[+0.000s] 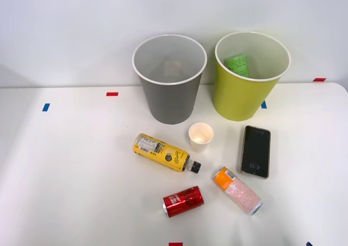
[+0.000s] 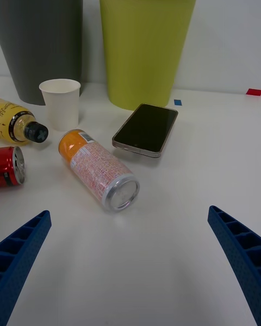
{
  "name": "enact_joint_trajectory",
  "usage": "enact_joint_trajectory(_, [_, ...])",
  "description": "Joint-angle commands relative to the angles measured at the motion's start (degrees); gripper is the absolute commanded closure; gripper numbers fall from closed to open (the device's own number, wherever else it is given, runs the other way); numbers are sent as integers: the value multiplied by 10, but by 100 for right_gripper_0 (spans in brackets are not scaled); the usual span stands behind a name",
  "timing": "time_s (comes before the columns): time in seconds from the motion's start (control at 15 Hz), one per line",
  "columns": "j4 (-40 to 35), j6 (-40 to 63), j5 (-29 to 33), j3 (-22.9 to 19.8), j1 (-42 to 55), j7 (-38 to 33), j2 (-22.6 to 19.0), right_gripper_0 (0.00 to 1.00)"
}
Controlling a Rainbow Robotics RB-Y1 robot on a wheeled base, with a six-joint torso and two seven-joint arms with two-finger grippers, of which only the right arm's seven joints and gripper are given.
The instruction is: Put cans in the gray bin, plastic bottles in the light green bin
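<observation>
- Gray bin (image 1: 169,93) at back, looks empty; both cans due there.
- Yellow bottle (image 1: 162,152) lying w/ cap toward orange can (image 1: 183,201); orange can (image 1: 237,190) just right, beside phone (image 1: 255,151).
- Light green bin (image 1: 247,88) holds green bottle (image 1: 237,65).
- Our right gripper (image 2: 130,261) spread wide, empty, facing orange can; probably our next pick.
</observation>
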Motion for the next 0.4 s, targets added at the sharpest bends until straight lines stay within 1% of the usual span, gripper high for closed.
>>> enact_joint_trajectory(0.07, [0,0,0,0,0,0,0,0])
enact_joint_trajectory(0.4, [0,0,0,0,0,0,0,0])
